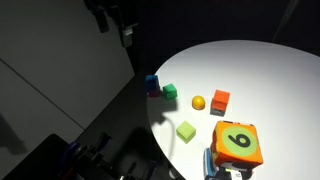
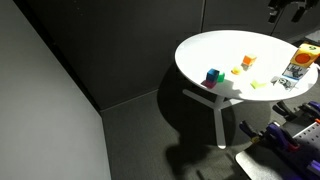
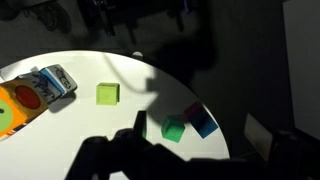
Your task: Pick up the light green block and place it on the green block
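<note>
The light green block (image 3: 108, 93) lies on the white round table (image 3: 80, 130), apart from the other cubes; it also shows in both exterior views (image 1: 187, 131) (image 2: 256, 85). The green block (image 3: 174, 130) (image 1: 170, 93) sits near the table's edge, touching or almost touching a small blue cube (image 3: 203, 122) (image 1: 151, 82). My gripper (image 3: 198, 140) is a dark silhouette high above the table, with its fingers spread wide and nothing between them. In the exterior views it hangs far from the blocks (image 1: 112, 18) (image 2: 285, 12).
A big orange cube with a numbered green face (image 1: 238, 144) (image 3: 10, 105) stands near the light green block, beside a small patterned box (image 3: 52, 82). A yellow ball (image 1: 198, 102) and a small orange cube (image 1: 221, 101) lie mid-table. The floor around the table is dark.
</note>
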### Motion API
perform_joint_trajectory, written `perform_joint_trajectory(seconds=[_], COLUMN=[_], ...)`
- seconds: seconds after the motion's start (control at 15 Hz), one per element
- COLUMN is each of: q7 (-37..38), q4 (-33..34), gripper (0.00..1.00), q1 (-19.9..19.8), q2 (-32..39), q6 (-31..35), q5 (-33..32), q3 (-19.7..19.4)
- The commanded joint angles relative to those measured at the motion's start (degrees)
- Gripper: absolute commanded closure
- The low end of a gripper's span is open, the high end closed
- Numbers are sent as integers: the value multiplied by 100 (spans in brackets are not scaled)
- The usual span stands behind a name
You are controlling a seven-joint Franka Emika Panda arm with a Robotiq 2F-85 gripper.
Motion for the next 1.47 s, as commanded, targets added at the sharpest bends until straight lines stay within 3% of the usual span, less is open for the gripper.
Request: perform_joint_trajectory(seconds=[0.0, 0.4, 1.4], q7=[-526, -1105, -1294], q4=[471, 580, 624], gripper=[0, 0, 0], q1=[1, -23, -70], q2=[456, 906, 1732], q6=[-352, -132, 1476], q5=[569, 1037, 677], q3=[-262, -361, -274])
